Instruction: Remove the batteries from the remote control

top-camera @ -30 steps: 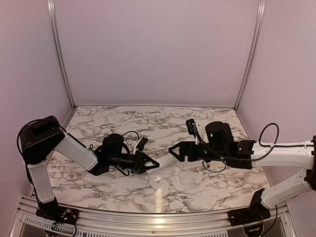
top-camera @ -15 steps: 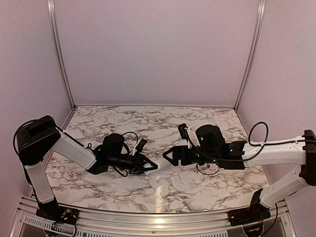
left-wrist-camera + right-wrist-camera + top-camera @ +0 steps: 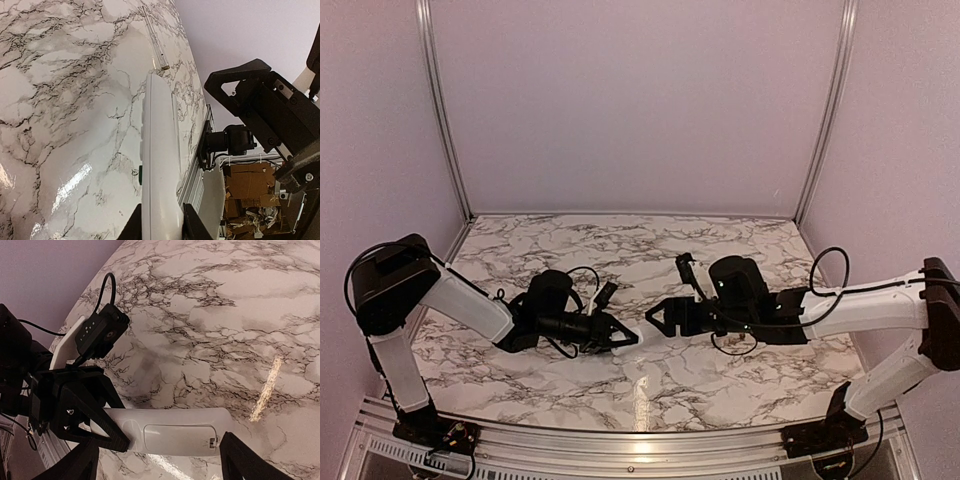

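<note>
Remote (image 3: 160,165) is seen in the left wrist view pinched at its near end by the left gripper (image 3: 161,227) and held out over the table (image 3: 60,100). A thin stick (image 3: 156,42) lies on the marble just beyond the remote's far tip. The right gripper (image 3: 250,115) is seen close by, to the right of the remote, with its jaws spread.

Right wrist view: the remote (image 3: 170,432) is held level, its back face turned to the camera. The cover (image 3: 180,438) is seated in that face, so the batteries cannot be seen. The right gripper (image 3: 161,465) is wide open with nothing held. Its fingers (image 3: 82,462) straddle the remote's length without touching it.

Top view: the left gripper (image 3: 628,338) and right gripper (image 3: 654,320) are nearly tip to tip around mid-table, toward the near edge. The remote is hard to pick out here.

Step judged: cover removal, not yet begun. Next, the right fingers are to be brought onto the cover's latch end and the cover slid or pried off. The left grip must be kept firm meanwhile.
</note>
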You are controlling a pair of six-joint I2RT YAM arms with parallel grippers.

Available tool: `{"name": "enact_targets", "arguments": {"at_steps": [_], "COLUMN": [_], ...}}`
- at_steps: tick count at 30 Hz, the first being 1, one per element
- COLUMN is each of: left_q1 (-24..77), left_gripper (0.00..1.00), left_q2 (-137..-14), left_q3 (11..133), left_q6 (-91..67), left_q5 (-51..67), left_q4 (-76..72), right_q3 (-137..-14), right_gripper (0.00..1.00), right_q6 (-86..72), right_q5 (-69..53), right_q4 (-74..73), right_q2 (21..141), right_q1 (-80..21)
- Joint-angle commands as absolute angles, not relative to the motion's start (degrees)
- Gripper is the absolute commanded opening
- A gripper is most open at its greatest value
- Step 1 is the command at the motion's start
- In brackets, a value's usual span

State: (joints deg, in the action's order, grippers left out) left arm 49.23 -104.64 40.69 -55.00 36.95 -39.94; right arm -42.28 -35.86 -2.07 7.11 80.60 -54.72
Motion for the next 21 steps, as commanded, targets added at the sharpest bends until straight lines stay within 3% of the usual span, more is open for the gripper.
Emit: {"name": "enact_targets", "arguments": {"at_steps": [1,21], "left_q1": [49.3,49.3], "left_gripper": [0.0,0.0], "left_q2": [-102.4,-101.8], "left_q3": [42.2,42.3], "left_q6": [-53.1,-52.1], "left_q5": [35.3,34.8], "left_q4": [-38.7,-37.2], "right_q3": [-44.4,-45.9], "right_gripper": [0.82,0.81], "right_q6": [-36.4,-36.4], "right_q5": [-0.9,-1.1], "right_q4": [8.6,9.8], "right_q2": [82.5,86.8], "right_q1": [-55.2,-55.2]}}
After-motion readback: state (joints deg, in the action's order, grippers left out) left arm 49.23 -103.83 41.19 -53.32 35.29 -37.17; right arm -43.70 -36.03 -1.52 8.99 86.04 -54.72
